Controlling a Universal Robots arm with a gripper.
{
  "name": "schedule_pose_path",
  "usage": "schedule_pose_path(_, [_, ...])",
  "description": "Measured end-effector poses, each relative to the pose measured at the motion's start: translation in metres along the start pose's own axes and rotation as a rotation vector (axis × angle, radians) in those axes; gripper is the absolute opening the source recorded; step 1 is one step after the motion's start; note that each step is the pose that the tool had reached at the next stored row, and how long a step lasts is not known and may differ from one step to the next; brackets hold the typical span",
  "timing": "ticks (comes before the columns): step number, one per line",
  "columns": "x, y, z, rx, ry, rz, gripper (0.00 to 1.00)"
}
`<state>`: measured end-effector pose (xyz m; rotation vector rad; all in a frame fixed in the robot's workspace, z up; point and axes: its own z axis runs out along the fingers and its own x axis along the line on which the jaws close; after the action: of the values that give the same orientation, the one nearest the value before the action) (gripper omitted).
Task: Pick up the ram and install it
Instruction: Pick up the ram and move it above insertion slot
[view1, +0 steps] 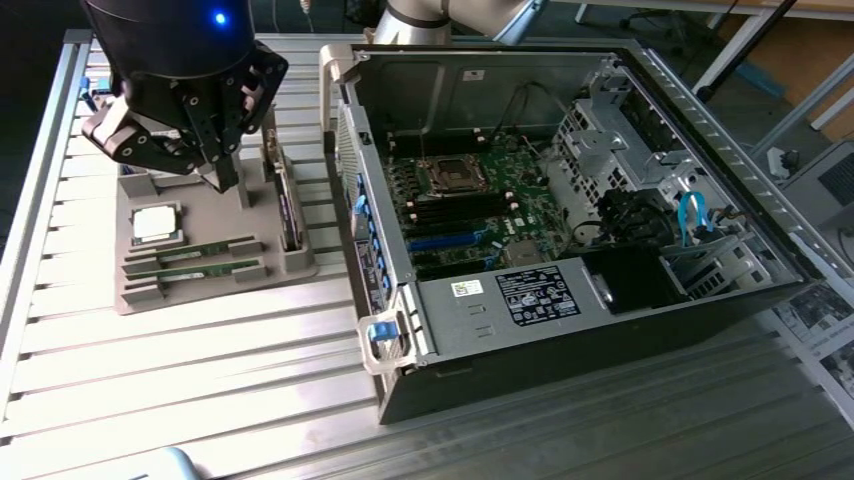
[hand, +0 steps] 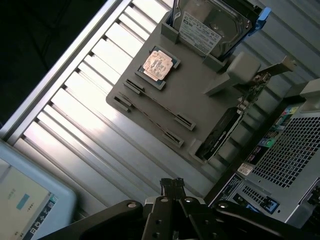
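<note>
Two ram sticks (view1: 207, 250) lie side by side in slots of a grey holder (view1: 147, 290) on the slatted table; they are thin green boards with dark chips. From the wrist camera the ram (hand: 159, 104) is seen edge-on in the holder (hand: 200, 85). My black gripper (view1: 220, 180) hangs above the holder's far part, over and slightly behind the sticks. Its fingers are shut with nothing between them, and the gripper (hand: 172, 186) is well above the ram, touching nothing.
The holder also carries a silver processor (view1: 156, 222), an upright expansion card (view1: 287, 215) and a hard drive (hand: 210, 25). An open computer case (view1: 534, 320) with its motherboard (view1: 467, 200) stands on the exterior view's right. A tablet-like screen (hand: 25, 200) lies nearby.
</note>
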<state>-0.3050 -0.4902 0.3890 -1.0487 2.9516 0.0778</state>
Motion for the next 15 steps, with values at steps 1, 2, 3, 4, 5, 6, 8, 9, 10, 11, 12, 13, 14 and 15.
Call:
schedule_pose_path(1, [0.0000, 0.0000, 0.0000, 0.0000, 0.0001, -0.001, 0.11])
schedule_pose_path(2, [0.0000, 0.0000, 0.0000, -0.0001, 0.0001, -0.002, 0.11])
schedule_pose_path(3, [0.0000, 0.0000, 0.0000, -0.0001, 0.0002, -0.003, 0.11])
schedule_pose_path(4, [0.0000, 0.0000, 0.0001, -0.0001, 0.0002, -0.004, 0.11])
schedule_pose_path(5, [0.0000, 0.0000, 0.0001, -0.0001, 0.0003, -0.005, 0.11])
schedule_pose_path(6, [0.0000, 0.0000, 0.0001, -0.0001, 0.0003, -0.007, 0.11])
schedule_pose_path(8, [0.0000, 0.0000, 0.0002, -0.0002, 0.0004, -0.009, 0.11])
schedule_pose_path(9, [0.0000, 0.0000, 0.0002, -0.0002, 0.0005, -0.009, 0.11])
schedule_pose_path(10, [0.0000, 0.0000, 0.0003, -0.0002, 0.0005, -0.010, 0.11])
schedule_pose_path(11, [0.0000, 0.0000, 0.0003, -0.0003, 0.0005, -0.011, 0.11])
schedule_pose_path(12, [0.0000, 0.0000, 0.0003, -0.0003, 0.0006, -0.012, 0.11])
schedule_pose_path(13, [0.0000, 0.0000, 0.0004, -0.0003, 0.0006, -0.012, 0.11])
schedule_pose_path(14, [0.0000, 0.0000, 0.0004, -0.0003, 0.0006, -0.013, 0.11])
schedule_pose_path(15, [0.0000, 0.0000, 0.0004, -0.0004, 0.0007, -0.015, 0.11])
